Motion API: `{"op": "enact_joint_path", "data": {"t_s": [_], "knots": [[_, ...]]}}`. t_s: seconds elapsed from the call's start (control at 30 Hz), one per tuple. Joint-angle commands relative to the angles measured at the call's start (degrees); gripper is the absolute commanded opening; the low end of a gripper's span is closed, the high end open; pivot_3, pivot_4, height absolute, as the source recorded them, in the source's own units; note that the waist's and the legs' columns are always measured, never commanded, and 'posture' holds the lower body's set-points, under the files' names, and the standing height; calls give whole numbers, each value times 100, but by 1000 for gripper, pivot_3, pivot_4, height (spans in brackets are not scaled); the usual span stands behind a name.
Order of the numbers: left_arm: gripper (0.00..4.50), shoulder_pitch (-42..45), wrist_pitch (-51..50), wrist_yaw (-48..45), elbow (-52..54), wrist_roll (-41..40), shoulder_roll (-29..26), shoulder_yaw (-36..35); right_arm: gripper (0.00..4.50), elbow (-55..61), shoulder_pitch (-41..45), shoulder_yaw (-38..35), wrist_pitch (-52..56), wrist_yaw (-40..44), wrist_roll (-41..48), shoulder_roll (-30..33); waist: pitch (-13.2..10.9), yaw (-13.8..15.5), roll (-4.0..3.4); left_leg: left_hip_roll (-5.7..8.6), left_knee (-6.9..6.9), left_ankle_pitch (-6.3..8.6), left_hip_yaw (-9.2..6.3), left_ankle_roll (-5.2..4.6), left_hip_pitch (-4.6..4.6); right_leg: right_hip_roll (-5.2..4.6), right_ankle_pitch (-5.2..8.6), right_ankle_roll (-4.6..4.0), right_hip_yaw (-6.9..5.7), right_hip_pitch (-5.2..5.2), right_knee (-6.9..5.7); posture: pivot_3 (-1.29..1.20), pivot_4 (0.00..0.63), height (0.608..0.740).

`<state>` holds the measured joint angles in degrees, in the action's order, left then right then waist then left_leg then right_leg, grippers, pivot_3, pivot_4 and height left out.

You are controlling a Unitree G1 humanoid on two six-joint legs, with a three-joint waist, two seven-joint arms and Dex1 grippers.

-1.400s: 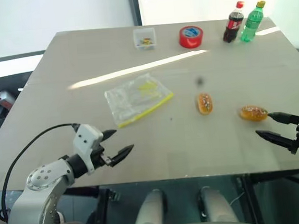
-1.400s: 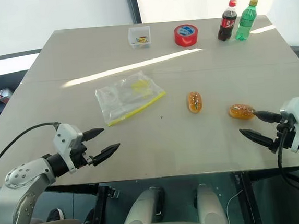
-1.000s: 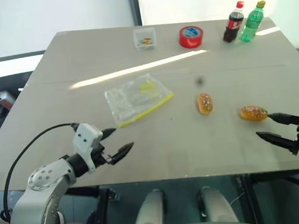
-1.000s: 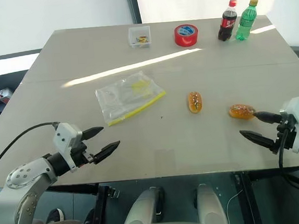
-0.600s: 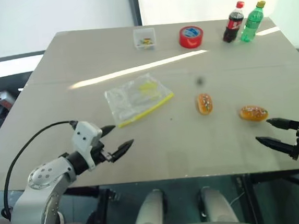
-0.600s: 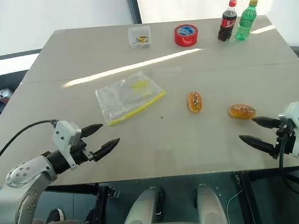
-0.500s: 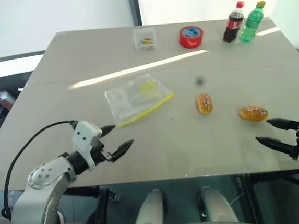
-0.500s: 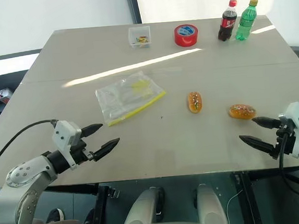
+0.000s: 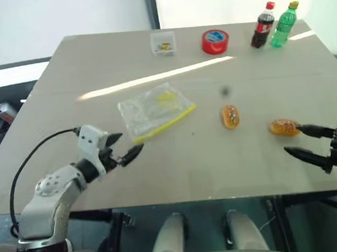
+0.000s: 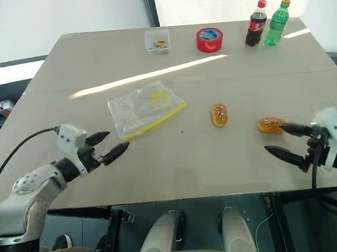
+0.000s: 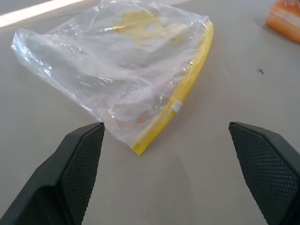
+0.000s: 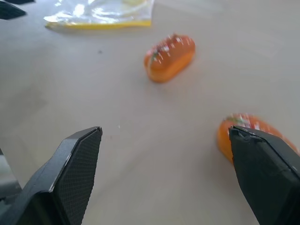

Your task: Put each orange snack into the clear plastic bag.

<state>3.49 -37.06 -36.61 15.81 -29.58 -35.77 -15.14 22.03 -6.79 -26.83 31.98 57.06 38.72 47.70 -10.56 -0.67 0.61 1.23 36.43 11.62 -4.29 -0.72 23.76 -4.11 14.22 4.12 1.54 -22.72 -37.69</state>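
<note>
Just ahead of my right gripper [image 10: 286, 139], which stood spread and empty, lay the nearer orange snack [image 10: 270, 125], its long axis running across the table [image 10: 220, 174].

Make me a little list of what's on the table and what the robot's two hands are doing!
snacks: two orange snacks, one mid-table, one nearer the right side, both outside the bag
bag: clear plastic bag lying flat, yellow strip toward the snacks
left gripper: open, near the bag's closest corner, holding nothing
right gripper: open, beside the right snack, holding nothing
far edge: small clear box, red tape roll, cola bottle, green bottle
done so far: no snack bagged
</note>
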Motion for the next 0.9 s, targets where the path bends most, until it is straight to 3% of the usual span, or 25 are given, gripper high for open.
{"op": "enact_joint_path", "data": {"t_s": [0.03,0.23,0.5,0.6,0.73,0.87,0.9], "knots": [[4500,384,-374,372,-362,-161,267,-39,4406,449,371,116,152,-202,255,72,0,3,2,0,0,0,-2,0,0,1,0,0,-2,0,0,0,150,740],[4500,1153,-723,790,-1170,40,567,168,4406,801,1012,548,384,-570,407,25,1,24,6,8,5,0,-2,1,6,0,-1,0,-13,4,-2,0,150,740],[4500,1842,-1386,480,-1907,-40,806,768,4406,974,1849,1392,410,-1009,291,-270,10,43,5,16,6,-1,-4,0,0,-4,-1,-1,-12,11,-4,0,150,740],[3783,2058,-1691,505,-2077,-108,911,703,4500,1031,2107,1594,460,-1124,321,-380,13,54,3,18,10,-1,-6,0,-2,-5,-1,0,-12,13,-6,0,150,740],[2049,2171,-1773,407,-2213,27,881,807,4500,1052,2358,1865,596,-1273,339,-503,16,54,6,19,9,-1,-13,1,1,-5,-1,0,-15,13,-4,0,150,740],[23,2246,-2079,466,-2205,-167,946,584,4500,936,2562,2274,529,-1439,-6,-688,16,53,6,19,8,-1,-24,1,1,-7,-1,-1,-13,13,-4,0,150,740],[23,2268,-2238,489,-2151,-281,972,473,4500,878,2630,2426,481,-1518,-184,-738,16,49,7,20,8,-1,-25,1,1,-7,-1,-1,-13,12,-4,0,150,740]]}}
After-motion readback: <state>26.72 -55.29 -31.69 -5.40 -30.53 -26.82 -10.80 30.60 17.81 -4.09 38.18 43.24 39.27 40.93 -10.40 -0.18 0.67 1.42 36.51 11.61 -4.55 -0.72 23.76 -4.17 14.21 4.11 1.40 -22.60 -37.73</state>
